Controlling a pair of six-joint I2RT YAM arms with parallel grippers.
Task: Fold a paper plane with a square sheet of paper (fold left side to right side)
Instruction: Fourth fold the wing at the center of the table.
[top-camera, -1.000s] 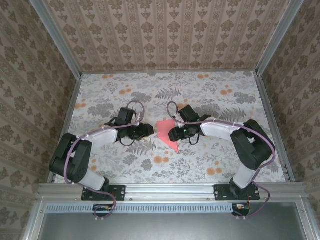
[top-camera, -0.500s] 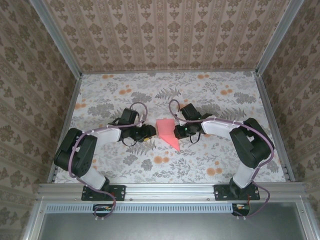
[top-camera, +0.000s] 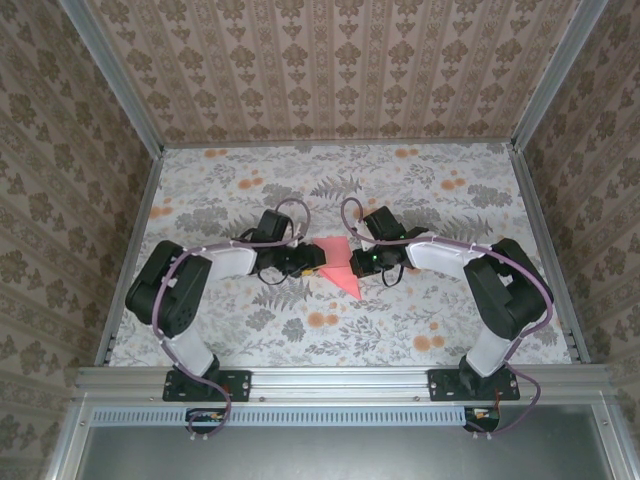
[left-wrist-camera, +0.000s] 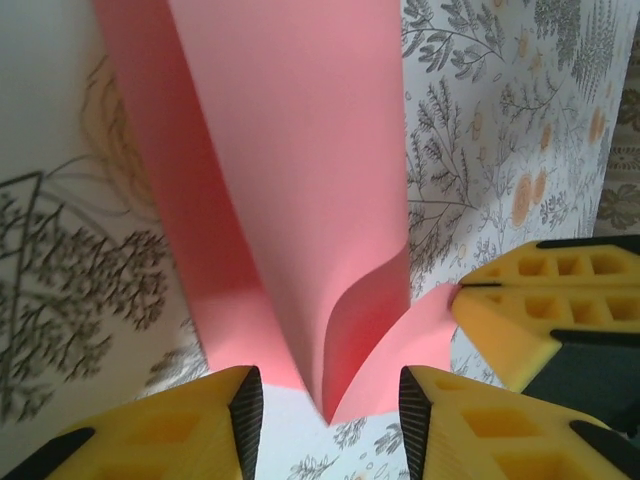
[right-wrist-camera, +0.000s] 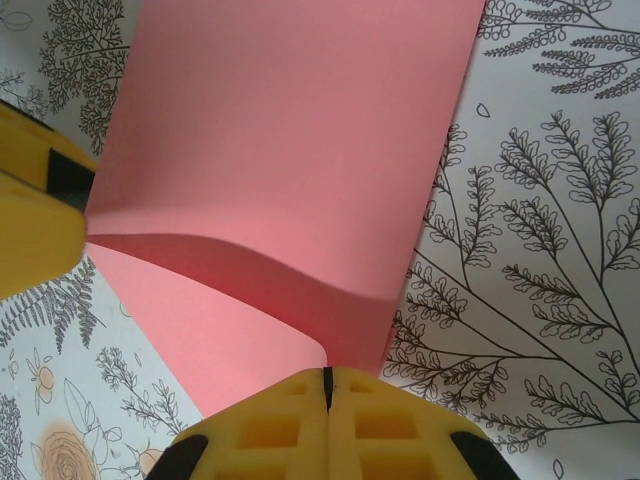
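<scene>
left pincer: open, astride pink paper fold (gaps either side) | right pincer: clamped on its raised edge

Salmon-pink paper, greyish floral tablecloth

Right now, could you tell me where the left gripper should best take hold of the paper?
Probably the corner of the paper that curls up off the table inside the open left gripper; come in low from the left. The rest doesn't all lie flat, and the right gripper pinches its right side.
</scene>
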